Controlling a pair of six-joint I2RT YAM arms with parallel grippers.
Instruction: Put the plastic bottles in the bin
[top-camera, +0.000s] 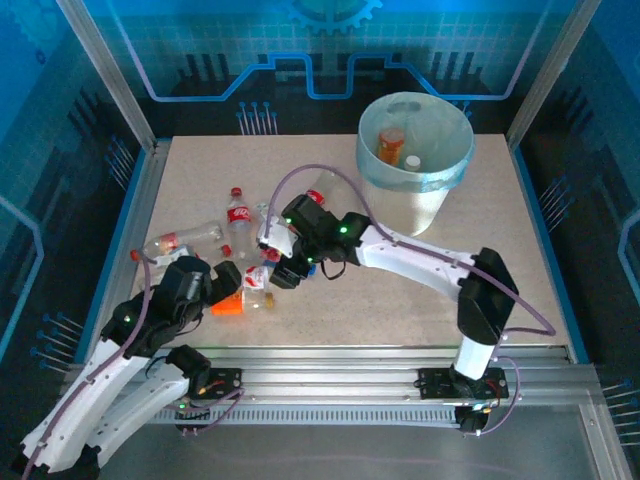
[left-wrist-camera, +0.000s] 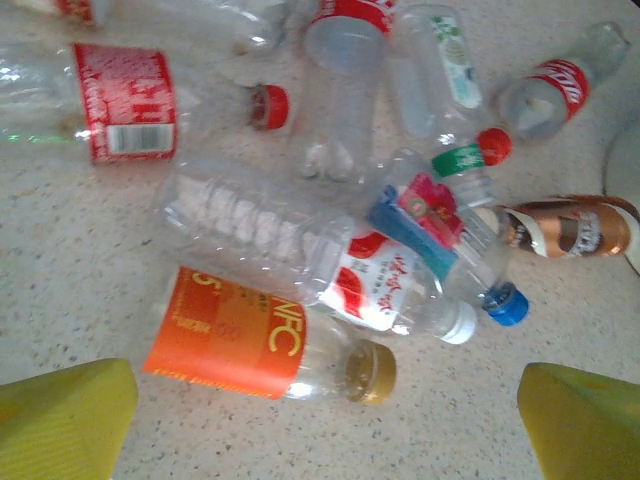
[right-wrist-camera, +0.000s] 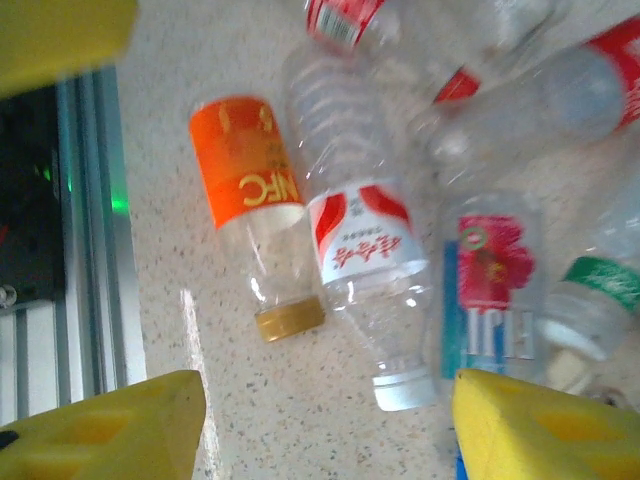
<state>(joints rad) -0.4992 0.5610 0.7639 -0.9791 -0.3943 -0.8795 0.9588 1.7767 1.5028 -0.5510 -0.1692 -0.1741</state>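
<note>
We found the bin (top-camera: 438, 205) standing at the far right of the table (top-camera: 400, 290), well apart from both hands. Inside its pale liner lay an orange bottle (top-camera: 392, 146), and just beside it we made out a white cap (top-camera: 413, 160).

The other plastic bottles (left-wrist-camera: 260, 225) lay in a loose heap on the near left part of the table. The left hand (left-wrist-camera: 325, 430) hung over the heap with its yellow fingers (left-wrist-camera: 60, 420) spread wide and nothing between them. Just beyond its fingertips an orange-labelled bottle (left-wrist-camera: 230, 345) with a gold cap lay on its side. A white-capped bottle (left-wrist-camera: 380, 290) with a red and white label lay against it. Next to that was a blue-capped bottle (left-wrist-camera: 440, 230) with a pink and blue label. A brown bottle (left-wrist-camera: 565, 230) lay beside the blue cap, and a red-capped bottle (left-wrist-camera: 125, 100) lay at the far side of the heap.

The right hand (right-wrist-camera: 325, 435) reached in from the other side, its fingers (right-wrist-camera: 545, 430) apart and gripping nothing. In its wrist view, the white-capped bottle's neck pointed into the gap between the fingers and touched neither one. From above, a cola bottle (top-camera: 238, 212) appeared to lie on its side at the far edge of the heap.
</note>
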